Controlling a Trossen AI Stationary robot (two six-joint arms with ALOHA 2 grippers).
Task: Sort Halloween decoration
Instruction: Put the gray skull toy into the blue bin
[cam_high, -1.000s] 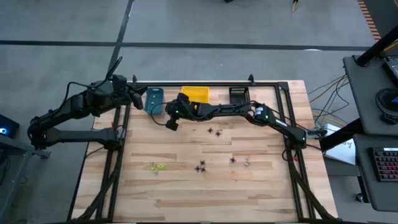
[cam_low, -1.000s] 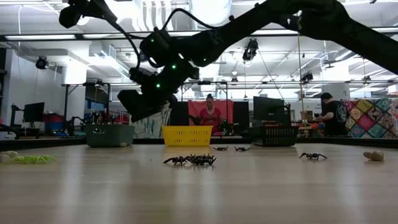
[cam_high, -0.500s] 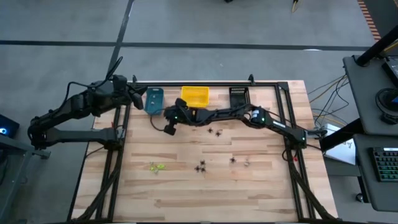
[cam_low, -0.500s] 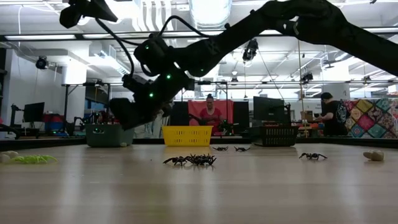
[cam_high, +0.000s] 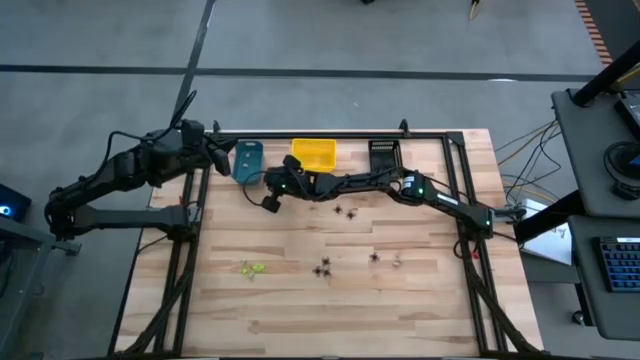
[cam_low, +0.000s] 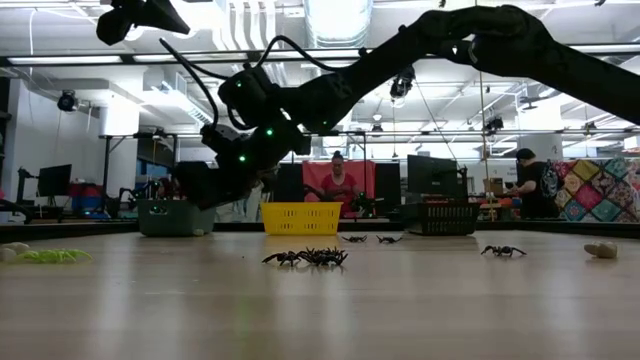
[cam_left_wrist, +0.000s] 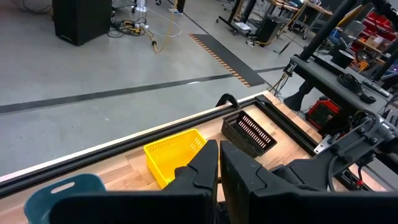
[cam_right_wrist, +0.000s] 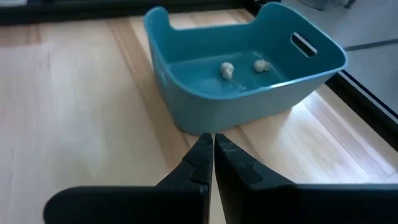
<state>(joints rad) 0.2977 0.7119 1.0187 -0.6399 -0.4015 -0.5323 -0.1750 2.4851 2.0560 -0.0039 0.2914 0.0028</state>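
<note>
My right gripper (cam_high: 268, 203) hovers above the table just in front of the teal bin (cam_high: 248, 160), its fingers shut with nothing visible between them (cam_right_wrist: 213, 142). In the right wrist view the teal bin (cam_right_wrist: 249, 81) holds two pale trinkets (cam_right_wrist: 227, 70). On the table lie black spiders (cam_high: 340, 211) (cam_high: 322, 270) (cam_high: 374, 257), pale trinkets (cam_high: 397, 261) and a yellow-green one (cam_high: 252, 268). My left gripper (cam_high: 222, 157) waits shut beyond the table's far-left corner (cam_left_wrist: 219, 149).
A yellow bin (cam_high: 314, 153) and a black bin (cam_high: 384, 153) stand beside the teal one along the far edge. A black frame rail (cam_high: 330, 133) runs behind them. People stand in the room beyond the table (cam_low: 338, 185). Bare wood lies toward the near edge (cam_high: 330, 315).
My right gripper has moved toward the table's left and a little down, closing on the teal bin, with its fingers staying shut. The trinkets on the table have kept their places.
</note>
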